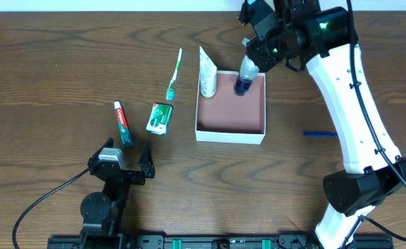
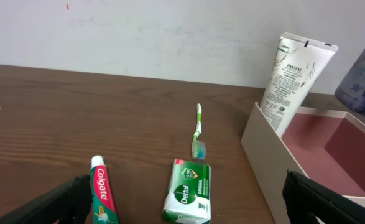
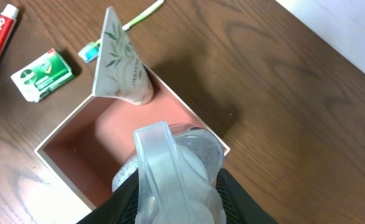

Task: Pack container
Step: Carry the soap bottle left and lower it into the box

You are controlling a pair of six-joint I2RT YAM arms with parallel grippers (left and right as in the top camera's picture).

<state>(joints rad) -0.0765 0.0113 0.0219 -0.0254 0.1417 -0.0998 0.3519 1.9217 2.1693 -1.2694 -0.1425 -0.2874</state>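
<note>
Overhead: square white-walled, reddish-brown-lined container (image 1: pixel 232 114) sits mid-bench, with a white shampoo tube (image 1: pixel 207 75) already in its far-left corner; right jaws clamp a clear blue-based bottle (image 1: pixel 244 79) over its far side. Left wrist: left jaws wide, empty; red toothpaste tube (image 2: pixel 99 196), green soap packet (image 2: pixel 187 199) and green toothbrush (image 2: pixel 198 134) lie outside, unpacked. Right wrist: bottle not yet released.

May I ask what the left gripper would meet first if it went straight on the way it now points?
That can't be told, since depth is unclear. The green-and-white soap packet lies roughly centred ahead of the open left gripper in its wrist view. The toothpaste tube is just left of it, but whether the gripper would touch either or pass over both isn't clear.
</note>
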